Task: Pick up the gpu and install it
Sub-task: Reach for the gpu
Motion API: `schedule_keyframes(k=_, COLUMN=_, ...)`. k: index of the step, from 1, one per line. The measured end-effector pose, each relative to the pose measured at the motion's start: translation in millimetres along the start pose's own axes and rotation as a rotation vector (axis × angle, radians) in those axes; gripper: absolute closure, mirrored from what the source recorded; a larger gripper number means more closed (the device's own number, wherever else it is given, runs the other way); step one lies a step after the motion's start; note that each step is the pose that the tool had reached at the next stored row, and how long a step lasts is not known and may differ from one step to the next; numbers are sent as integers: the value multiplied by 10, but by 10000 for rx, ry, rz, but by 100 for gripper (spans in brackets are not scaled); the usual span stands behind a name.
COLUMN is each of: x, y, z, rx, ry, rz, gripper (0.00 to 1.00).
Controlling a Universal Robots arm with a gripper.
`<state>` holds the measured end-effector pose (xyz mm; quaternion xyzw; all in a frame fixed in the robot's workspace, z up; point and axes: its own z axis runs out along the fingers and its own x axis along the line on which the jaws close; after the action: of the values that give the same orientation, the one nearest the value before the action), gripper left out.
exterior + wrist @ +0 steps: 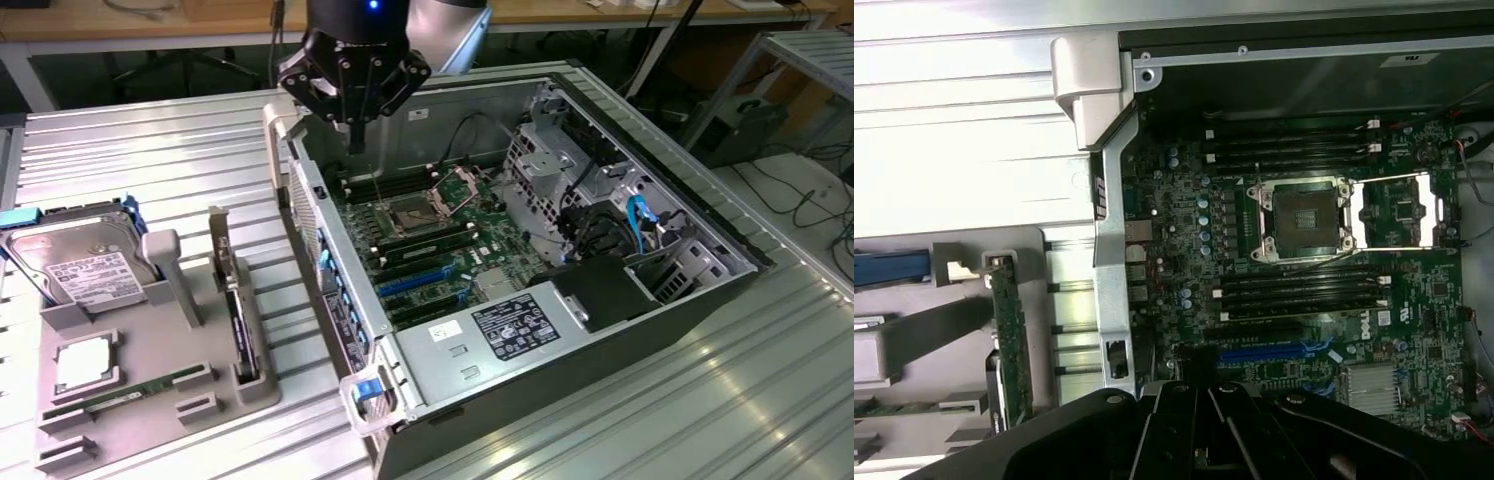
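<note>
The gpu [238, 325] stands on edge in a slot of the grey holder [160, 400], at the exterior view's left. Its pale end bracket [218, 240] points up. In the wrist view the gpu [1010, 335] shows as a narrow green strip beside the case wall. My gripper [358, 135] hangs over the far end of the open computer case [694, 225], above the motherboard [447, 240]. Its fingers meet in a single tip, shut on nothing, well apart from the gpu. The blue expansion slots [414, 282] [1274, 352] on the motherboard hold no card.
The grey holder also carries a silver hard drive [80, 265], a processor chip [83, 362] and a green RAM stick [127, 395]. Inside the case are the open CPU socket [1301, 218], drive cages [561, 150], blue cables [641, 215] and a power supply [514, 328].
</note>
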<state>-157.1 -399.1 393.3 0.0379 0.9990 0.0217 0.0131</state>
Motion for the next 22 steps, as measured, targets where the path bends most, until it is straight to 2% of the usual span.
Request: schedule_keyframes(k=22, x=154, y=-13, z=-5, rx=1, ry=2, rz=0, gripper=89)
